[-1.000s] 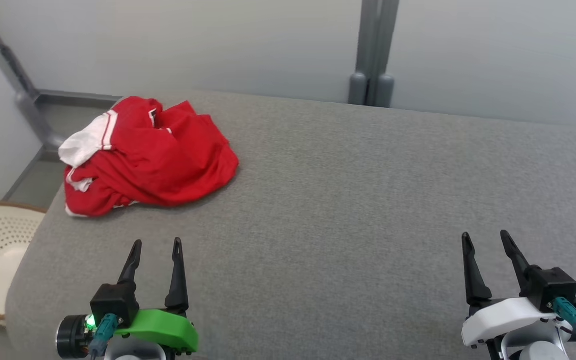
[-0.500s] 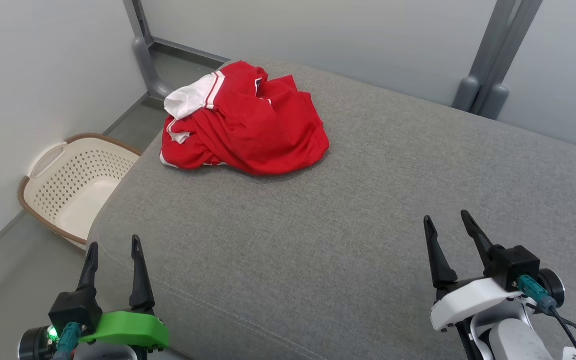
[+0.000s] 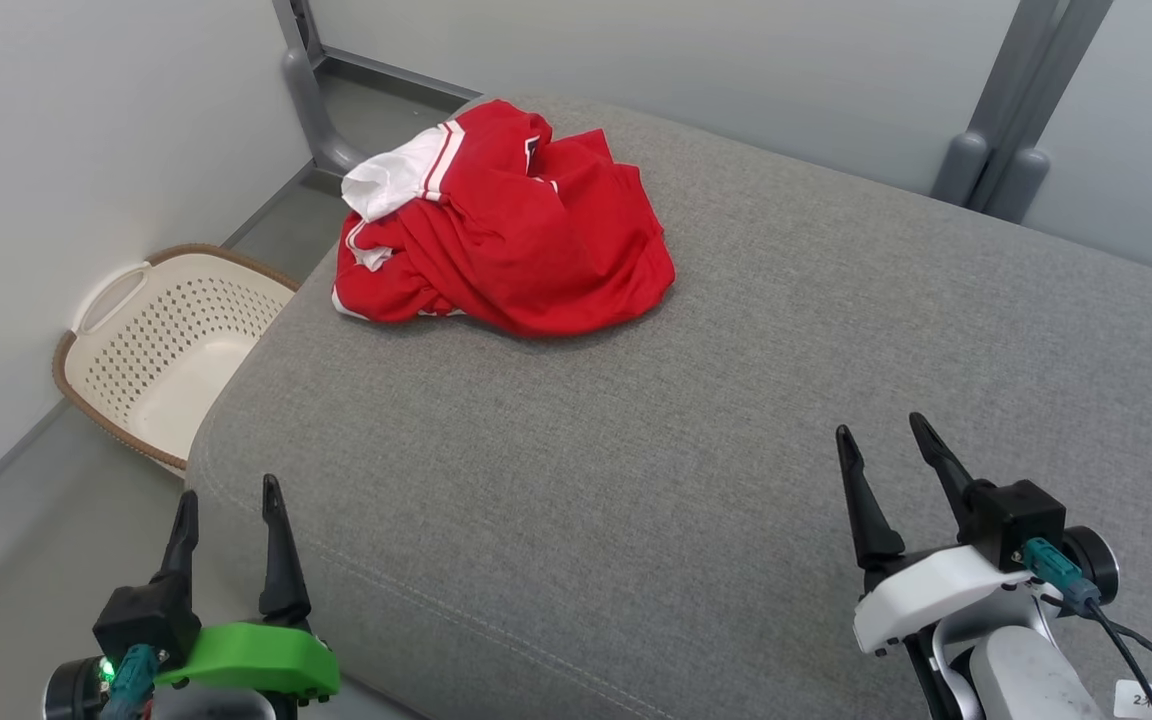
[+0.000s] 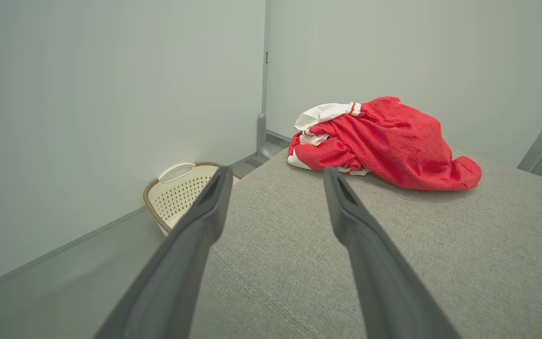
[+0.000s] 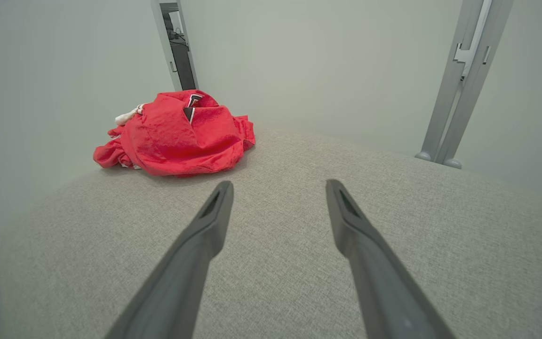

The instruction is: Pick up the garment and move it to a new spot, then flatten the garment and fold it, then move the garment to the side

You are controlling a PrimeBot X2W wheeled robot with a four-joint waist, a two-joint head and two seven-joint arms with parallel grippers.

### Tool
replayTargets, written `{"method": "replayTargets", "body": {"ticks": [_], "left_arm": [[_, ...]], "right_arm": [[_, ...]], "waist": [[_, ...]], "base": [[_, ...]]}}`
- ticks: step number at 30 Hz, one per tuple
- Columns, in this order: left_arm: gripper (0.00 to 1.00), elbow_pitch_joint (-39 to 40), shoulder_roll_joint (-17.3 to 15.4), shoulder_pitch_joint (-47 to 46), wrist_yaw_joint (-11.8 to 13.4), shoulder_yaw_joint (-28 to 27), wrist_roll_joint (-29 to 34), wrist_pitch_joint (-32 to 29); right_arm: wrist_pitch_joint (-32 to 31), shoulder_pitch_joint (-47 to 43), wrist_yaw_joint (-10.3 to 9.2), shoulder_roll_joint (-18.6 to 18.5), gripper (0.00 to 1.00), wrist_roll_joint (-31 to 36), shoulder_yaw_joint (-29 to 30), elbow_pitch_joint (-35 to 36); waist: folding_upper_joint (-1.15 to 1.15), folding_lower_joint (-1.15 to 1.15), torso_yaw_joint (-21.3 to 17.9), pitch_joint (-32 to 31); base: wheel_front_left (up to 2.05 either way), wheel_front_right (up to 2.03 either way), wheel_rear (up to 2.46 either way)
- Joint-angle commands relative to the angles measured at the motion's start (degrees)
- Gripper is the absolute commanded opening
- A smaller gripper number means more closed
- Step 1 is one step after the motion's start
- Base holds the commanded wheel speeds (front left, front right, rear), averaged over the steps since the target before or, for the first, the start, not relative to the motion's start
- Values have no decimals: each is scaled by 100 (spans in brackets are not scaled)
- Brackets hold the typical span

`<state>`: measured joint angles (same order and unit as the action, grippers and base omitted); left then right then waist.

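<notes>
A crumpled red garment point(image 3: 506, 235) with white trim lies in a heap near the far left corner of the grey cushioned surface point(image 3: 696, 400). The left wrist view shows the garment point(image 4: 384, 141) ahead and to the right, and in the right wrist view the garment point(image 5: 177, 136) lies ahead to the left. My left gripper point(image 3: 226, 492) hangs open at the lower left, over the surface's near left edge, with nothing between its fingers. Low on the right, my right gripper point(image 3: 881, 428) is open and empty above the surface. Both are well short of the garment.
A cream perforated laundry basket point(image 3: 161, 350) stands on the floor left of the surface, below the wall. Grey posts point(image 3: 996, 175) rise behind the far right edge, and another grey post point(image 3: 311, 100) stands at the far left corner. Pale walls enclose the back and left.
The head camera has swung left, so more of the basket and left wall has come into sight. Both grippers stay open and have moved and turned; the garment has not moved on the surface.
</notes>
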<state>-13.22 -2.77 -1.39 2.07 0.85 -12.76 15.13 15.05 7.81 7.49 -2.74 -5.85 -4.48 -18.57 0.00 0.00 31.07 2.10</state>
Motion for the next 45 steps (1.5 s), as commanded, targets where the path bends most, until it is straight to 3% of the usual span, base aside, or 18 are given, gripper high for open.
{"method": "replayTargets", "body": {"ticks": [1,9,21,29,39,40,41,42,45], "left_arm": [[100,-115,-21,-226,-66,37,-86,4],[100,-1736,-23,-1909,-420,464,-917,-412],[100,-3751,-180,-4368,-615,-84,-1962,-1536],[100,-4612,-581,-5261,-457,-238,-2188,-2316],[100,-5246,-1042,-5510,34,135,-1707,-2564],[76,-5286,-1072,-5485,64,177,-1663,-2545],[26,-5346,-1081,-5435,64,253,-1606,-2557],[0,-5368,-1068,-5408,43,277,-1609,-2538],[0,-5432,-1087,-5374,-71,325,-1610,-2493]], "right_arm": [[16,-31,1,-25,100,36,31,4],[4,-297,1,-25,100,121,292,226],[-440,158,1,-27,100,567,8,1016],[-512,330,1,-24,100,551,-93,1351],[-390,411,1,-22,100,397,-134,1306],[-383,411,1,-22,100,389,-131,1287],[-380,407,1,-22,100,373,-130,1264],[-370,403,1,-23,100,359,-116,1246],[-325,390,1,-22,100,326,-126,1181]], "waist": [[0,0,-10,17],[0,0,-122,165],[0,0,-1573,1298],[0,0,-2331,1925],[0,0,-2633,2107],[0,0,-2632,2089],[0,0,-2625,2061],[0,0,-2610,2037],[0,0,-2536,1922]], "base": [[0,0,0],[0,0,0],[0,0,0],[0,0,0],[0,0,0],[0,0,0],[0,0,0],[0,0,0],[0,0,0]]}}
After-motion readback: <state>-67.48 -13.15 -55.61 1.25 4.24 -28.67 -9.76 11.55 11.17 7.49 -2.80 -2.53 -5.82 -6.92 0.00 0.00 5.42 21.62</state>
